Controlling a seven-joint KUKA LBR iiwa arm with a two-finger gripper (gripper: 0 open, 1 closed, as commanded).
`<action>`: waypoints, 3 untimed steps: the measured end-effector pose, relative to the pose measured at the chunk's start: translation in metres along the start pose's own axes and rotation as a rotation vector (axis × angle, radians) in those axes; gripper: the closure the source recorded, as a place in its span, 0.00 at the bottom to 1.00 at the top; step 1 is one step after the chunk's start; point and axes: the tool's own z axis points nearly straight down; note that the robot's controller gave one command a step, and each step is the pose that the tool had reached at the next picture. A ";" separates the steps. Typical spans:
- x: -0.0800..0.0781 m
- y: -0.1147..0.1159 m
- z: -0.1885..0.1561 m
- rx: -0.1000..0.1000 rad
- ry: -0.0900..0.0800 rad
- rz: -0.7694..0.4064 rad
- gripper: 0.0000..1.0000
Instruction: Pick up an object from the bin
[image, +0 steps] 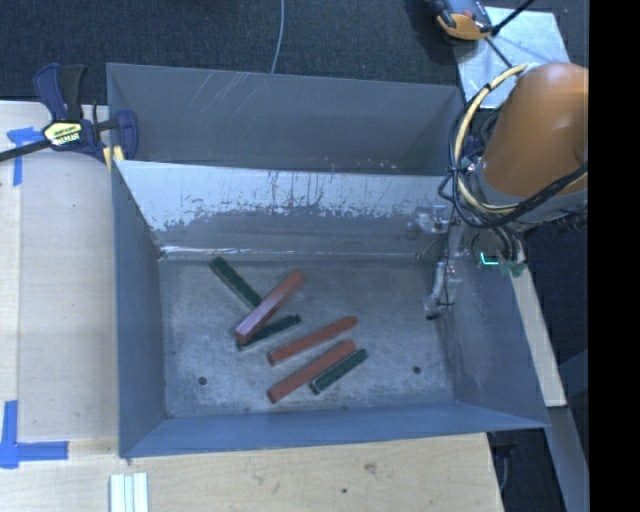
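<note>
Grey metal bin (300, 210): six flat sticks are loosely heaped on the floor, left of centre. Furthest left and furthest back, a dark green stick (234, 281) is laid diagonally. Its near end is met by a pinkish-brown stick (270, 304), slanted toward the far right. Under that stick's near end a second dark green stick (285, 325) is seen, pointing right.

Next to the right, an upper red-brown stick (312, 341) is laid flat, slanted the same way, just beside the second dark green stick's tip. Nearer the front wall a lower red-brown stick (310, 371) is laid roughly parallel to it, with a short dark green stick (340, 370) set against its right side. These last three are the things closest to the gripper.

Bare floor is seen between the heap and the right wall. The gripper (436, 310) is hung over that bare strip, close to the right wall, pointed down, well apart from every stick. Whether it is released or clenched cannot be told. Above it the wrist is wrapped in cables (470, 190) and topped by the orange cover (535, 125), at the bin's far right corner.
</note>
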 end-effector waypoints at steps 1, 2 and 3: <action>-0.002 0.000 -0.004 0.001 -0.008 -0.001 0.00; -0.003 0.033 0.013 0.003 -0.010 -0.050 0.00; 0.021 0.050 0.075 0.000 -0.011 -0.144 0.00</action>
